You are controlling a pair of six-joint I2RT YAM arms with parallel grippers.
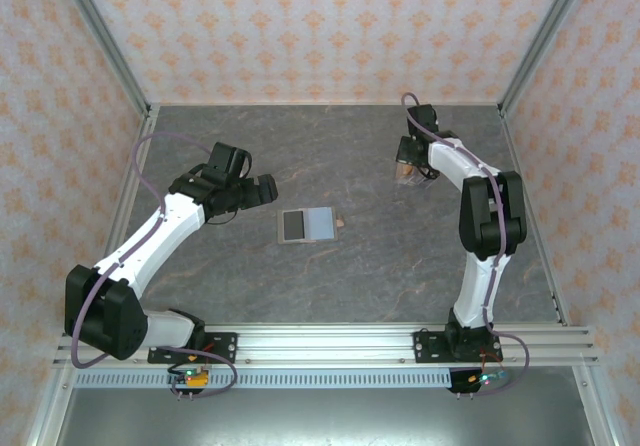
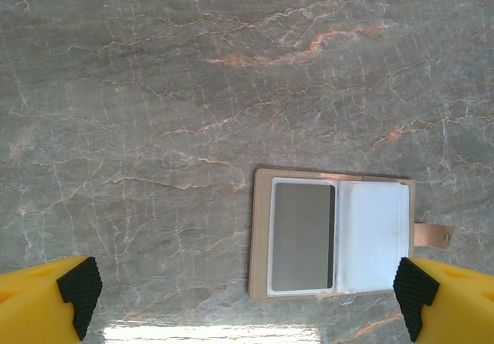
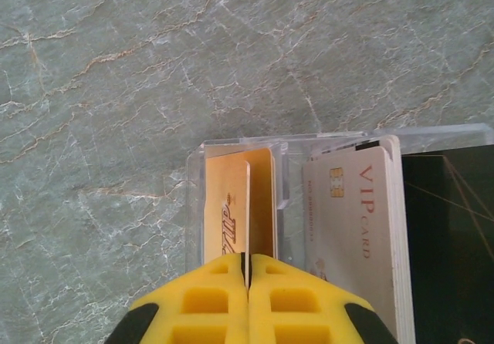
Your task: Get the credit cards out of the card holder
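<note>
Card holder (image 1: 308,226): lies open and flat on the grey marbled table (image 1: 380,286), near the middle, between the two arms. From above, dark grey panel on the left, pale blue-white panel on the right, small tan tab (image 1: 339,223) poking out from the right edge. In the left wrist view, sits low and right of centre, tan border round both panels, a snap stud at the tip of the tab.

Left gripper (image 1: 266,189): hovers just left of the card holder and a little farther back, clear of it. Jaws spread wide, gripping nothing. Black pads (image 2: 77,290) on yellow fingers at the bottom corners of its own camera view, the right-hand pad near the holder's lower right corner, not touching it.

Right gripper (image 1: 406,173): sits well apart from the card holder, toward the far right of the table. Yellow fingers (image 3: 208,298) pressed together, only a hairline seam between them. Seems to pinch the edge of a gold card (image 3: 228,205) with script lettering, though hard to be sure just where card meets seam. Gold card upright in a clear plastic case (image 3: 194,205). Beside it, a white VIP card (image 3: 351,213) with a chip. Farther right, a black card (image 3: 451,228).
</note>
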